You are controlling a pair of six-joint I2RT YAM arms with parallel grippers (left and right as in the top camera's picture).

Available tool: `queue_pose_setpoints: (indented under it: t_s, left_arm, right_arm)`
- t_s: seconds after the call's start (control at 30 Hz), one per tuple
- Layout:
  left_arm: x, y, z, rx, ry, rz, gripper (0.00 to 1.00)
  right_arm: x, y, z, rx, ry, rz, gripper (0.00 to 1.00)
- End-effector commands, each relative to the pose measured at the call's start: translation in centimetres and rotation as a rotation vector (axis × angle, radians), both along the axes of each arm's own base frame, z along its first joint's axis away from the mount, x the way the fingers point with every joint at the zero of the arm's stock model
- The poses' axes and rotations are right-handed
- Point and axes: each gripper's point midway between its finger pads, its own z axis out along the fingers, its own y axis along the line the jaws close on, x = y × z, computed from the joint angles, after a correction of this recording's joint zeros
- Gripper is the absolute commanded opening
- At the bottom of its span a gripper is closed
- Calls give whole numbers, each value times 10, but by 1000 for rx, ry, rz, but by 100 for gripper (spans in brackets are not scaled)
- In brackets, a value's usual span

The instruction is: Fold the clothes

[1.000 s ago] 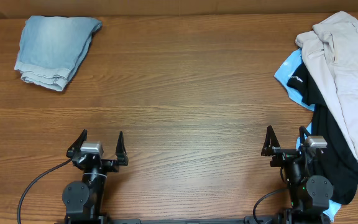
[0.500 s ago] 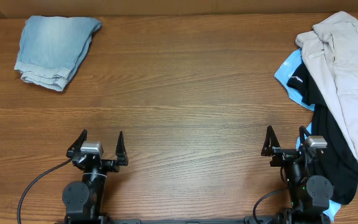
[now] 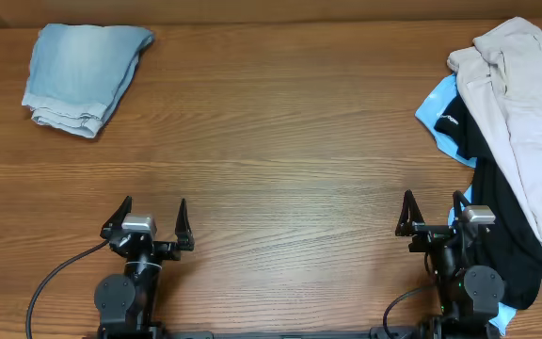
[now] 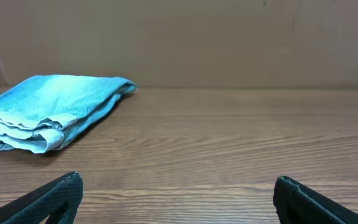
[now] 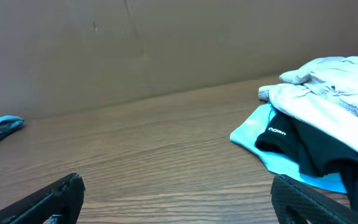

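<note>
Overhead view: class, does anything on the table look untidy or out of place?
Yes: at the right edge, beige trousers lie crumpled over a black shirt and a sky-blue shirt. The denim shorts, far left, sit neatly folded.

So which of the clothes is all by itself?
The faded blue denim shorts, folded at the far left. The beige trousers, black shirt and sky-blue shirt lie heaped together at the right.

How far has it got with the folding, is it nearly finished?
Done: the denim shorts lie folded in a compact stack at the far left corner of the table. In hand: nothing; the left gripper and right gripper are open and empty at the near edge. Left: nothing obvious for the shorts, though the beige trousers, black shirt and blue shirt lie in a loose heap.
</note>
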Motion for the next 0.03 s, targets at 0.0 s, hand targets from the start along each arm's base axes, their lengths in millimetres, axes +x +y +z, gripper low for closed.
queue_pose_setpoints:
  t_s: [0.0]
  left_arm:
    - [-1, -3, 1, 19, -8, -14, 100]
  right_arm:
    - [0, -2, 7, 1, -14, -12, 100]
